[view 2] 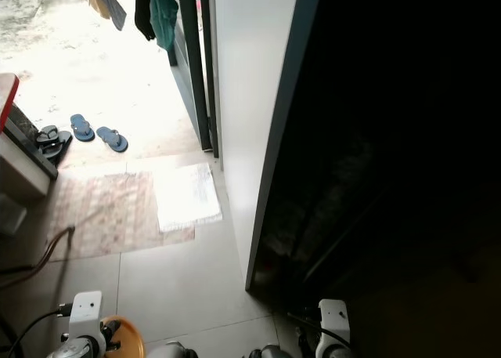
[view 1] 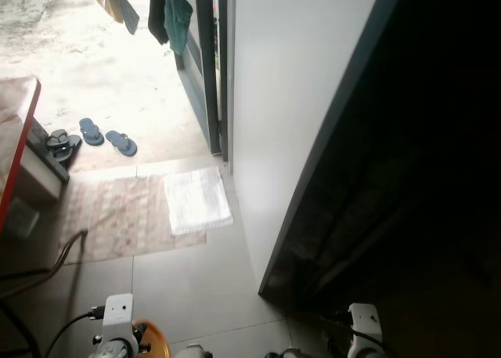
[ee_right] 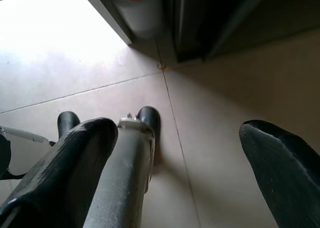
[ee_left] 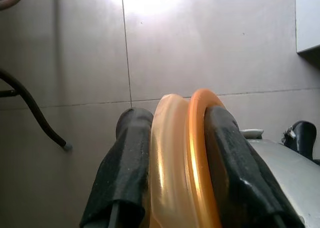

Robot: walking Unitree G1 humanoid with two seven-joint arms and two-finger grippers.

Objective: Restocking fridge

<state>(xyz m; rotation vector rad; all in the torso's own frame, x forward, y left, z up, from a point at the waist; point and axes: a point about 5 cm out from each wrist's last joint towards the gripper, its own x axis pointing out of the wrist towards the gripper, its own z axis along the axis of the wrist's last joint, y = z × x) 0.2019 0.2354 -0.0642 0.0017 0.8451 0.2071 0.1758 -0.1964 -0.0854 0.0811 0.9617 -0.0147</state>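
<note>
My left gripper [ee_left: 175,119] is shut on two thin round plastic pieces held on edge, one translucent yellow [ee_left: 167,153] and one orange [ee_left: 200,138]. The orange piece [view 1: 153,338] also peeks out at the bottom left of the left eye view, beside my left wrist [view 1: 117,311]. A tall white panel with a dark edge [view 1: 282,99] stands ahead, and a dark opening [view 1: 415,178] lies to its right. My right gripper [ee_right: 180,138] hangs open over the tiled floor with nothing between its fingers. A white container with a red cap [ee_right: 137,3] sits low by the dark base.
A patterned mat [view 1: 117,213] with a white cloth [view 1: 197,200] lies before a sunlit doorway. Blue flip-flops [view 1: 106,136] and dark sandals [view 1: 61,144] lie outside. A red-edged table [view 1: 19,150] is at left. Dark curved tube legs stand on the floor, and clothes [view 1: 168,13] hang above.
</note>
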